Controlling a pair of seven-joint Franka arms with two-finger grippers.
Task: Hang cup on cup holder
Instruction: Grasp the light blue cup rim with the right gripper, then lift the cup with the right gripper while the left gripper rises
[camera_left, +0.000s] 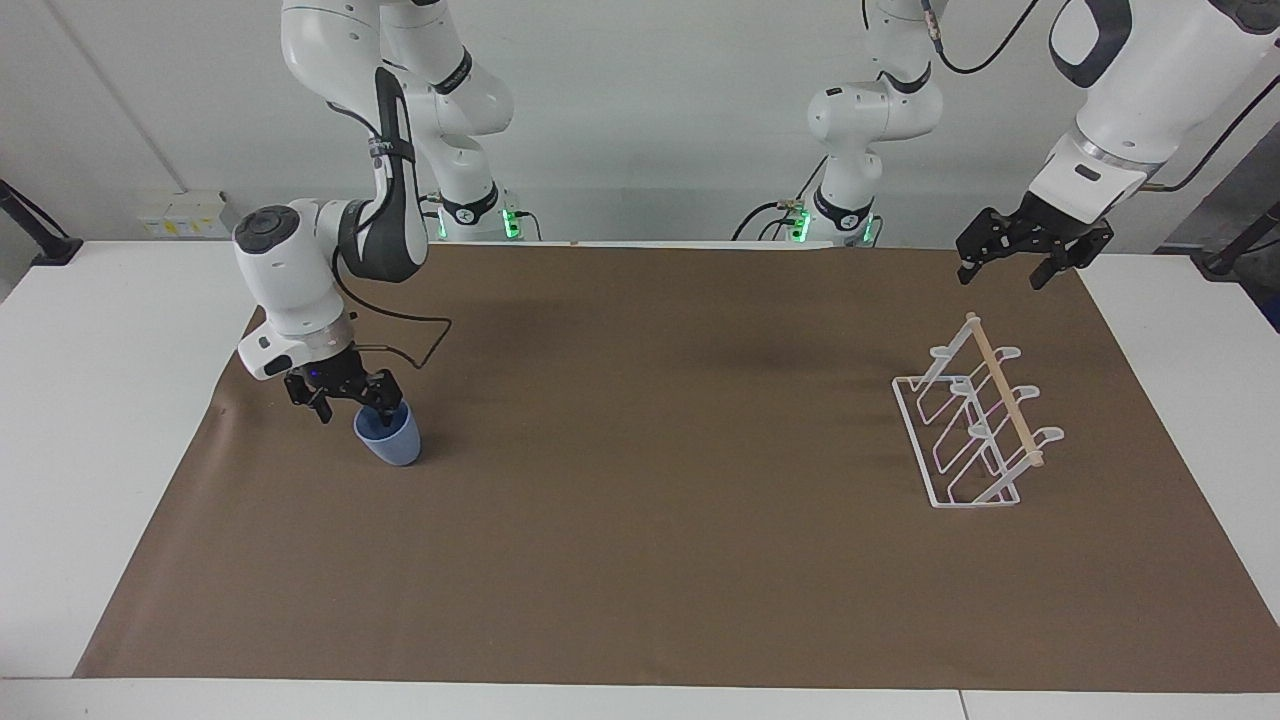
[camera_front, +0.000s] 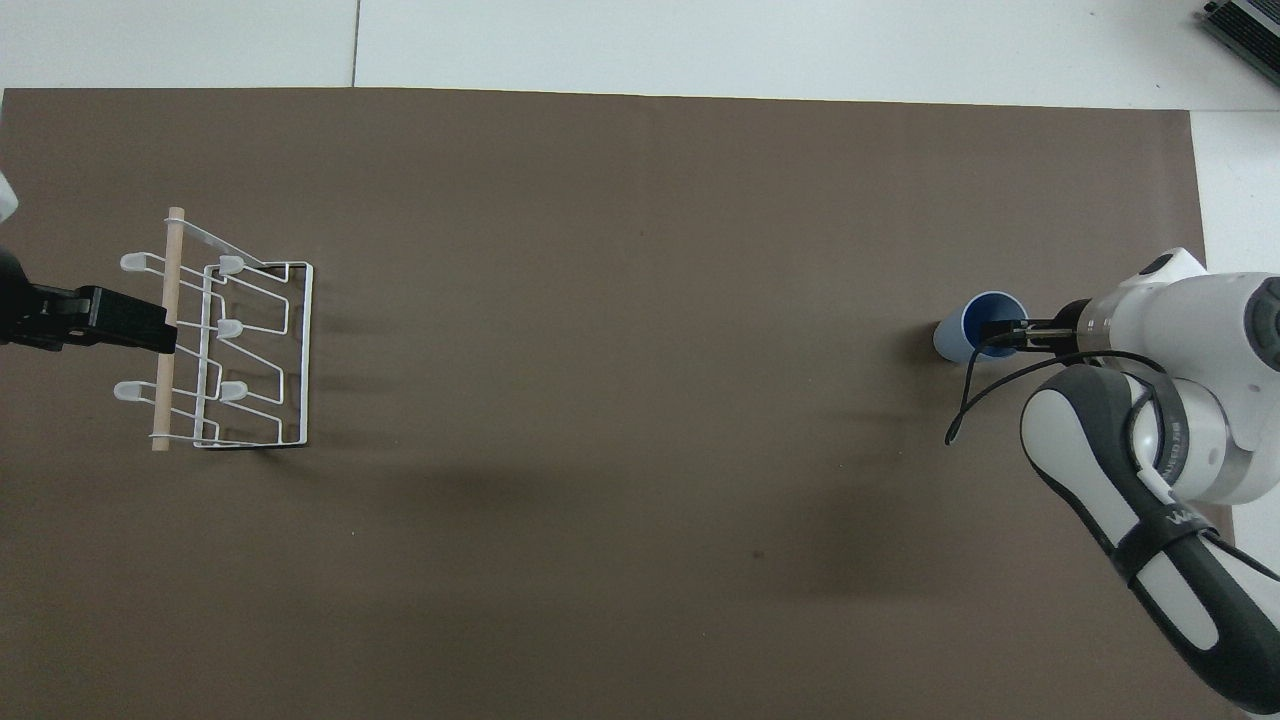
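Note:
The light blue cup (camera_left: 394, 442) stands upright on the brown mat toward the right arm's end of the table; it also shows in the overhead view (camera_front: 958, 338). My right gripper (camera_left: 353, 407) is down at the cup's rim, open, with one finger inside the cup and the other outside it. It also shows in the overhead view (camera_front: 1008, 336). The white wire cup holder (camera_left: 1008, 400) with its wooden rod stands empty toward the left arm's end (camera_front: 171, 250). My left gripper (camera_left: 1020, 262) is open and raised in the air beside the holder's rod.
A brown mat (camera_left: 640, 560) covers most of the white table (camera_left: 90, 400). A black cable (camera_left: 420, 335) loops from the right wrist just above the mat beside the cup.

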